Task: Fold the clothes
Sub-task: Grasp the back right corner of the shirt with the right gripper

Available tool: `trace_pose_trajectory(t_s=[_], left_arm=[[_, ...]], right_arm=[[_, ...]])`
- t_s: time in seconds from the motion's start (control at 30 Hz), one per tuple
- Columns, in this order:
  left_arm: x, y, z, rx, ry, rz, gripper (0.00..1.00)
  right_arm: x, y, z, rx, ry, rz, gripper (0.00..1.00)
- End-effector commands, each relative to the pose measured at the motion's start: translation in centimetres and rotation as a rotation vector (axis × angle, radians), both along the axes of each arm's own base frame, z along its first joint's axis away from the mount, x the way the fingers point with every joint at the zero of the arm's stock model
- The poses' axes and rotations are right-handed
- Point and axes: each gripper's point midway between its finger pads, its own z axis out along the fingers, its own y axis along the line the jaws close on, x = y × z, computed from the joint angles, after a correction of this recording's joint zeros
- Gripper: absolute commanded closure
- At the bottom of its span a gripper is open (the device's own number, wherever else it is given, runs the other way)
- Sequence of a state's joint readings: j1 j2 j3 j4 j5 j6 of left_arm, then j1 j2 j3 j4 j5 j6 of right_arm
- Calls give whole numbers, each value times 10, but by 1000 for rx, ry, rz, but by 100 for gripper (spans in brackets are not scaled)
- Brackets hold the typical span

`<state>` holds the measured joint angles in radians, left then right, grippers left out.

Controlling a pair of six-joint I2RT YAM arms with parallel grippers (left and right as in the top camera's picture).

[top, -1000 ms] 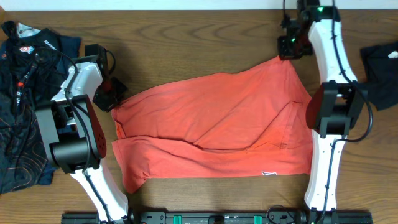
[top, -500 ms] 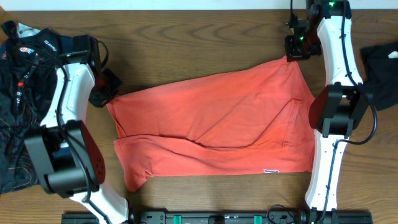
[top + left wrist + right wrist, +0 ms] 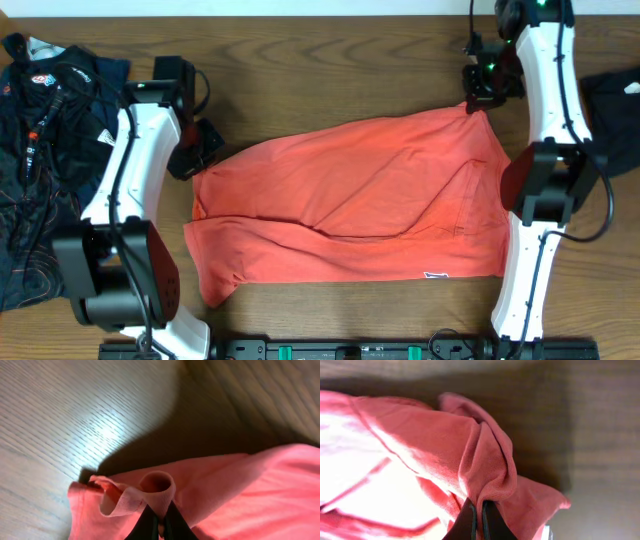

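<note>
You had the red shirt (image 3: 350, 200) lying across the middle of the table (image 3: 320, 60), with its near part folded over. Your left gripper (image 3: 197, 163) was pinched tight on the shirt's far left corner. Your right gripper (image 3: 480, 100) was pinched tight on its far right corner. A pile of dark clothes (image 3: 40, 150) sat at the left, and one dark cloth (image 3: 612, 110) at the right.

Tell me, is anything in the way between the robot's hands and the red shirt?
No, nothing visible. Both hands are pinching the red shirt: the left hand holds its far left corner, the right hand its far right corner. The dark clothes lie off to the sides, not touching it.
</note>
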<state>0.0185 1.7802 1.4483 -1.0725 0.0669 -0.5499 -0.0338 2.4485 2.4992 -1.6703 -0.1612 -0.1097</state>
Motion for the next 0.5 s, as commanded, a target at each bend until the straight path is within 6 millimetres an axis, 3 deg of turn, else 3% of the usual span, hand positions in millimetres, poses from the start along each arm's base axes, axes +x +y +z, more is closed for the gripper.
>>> trace_pose_trajectory(t_s=[0.0,0.2,0.47], left_arm=[[-1,5,34,49,-91,8,94],[-27,10,55,77,-75,13,94],[-43,10,55,78,-35,6,94]], right_arm=[[-6,1,48,22,-85,-44,99],[-17,20,62,104,-70,-102,99],[-47,24,39,94,57,-107,98]])
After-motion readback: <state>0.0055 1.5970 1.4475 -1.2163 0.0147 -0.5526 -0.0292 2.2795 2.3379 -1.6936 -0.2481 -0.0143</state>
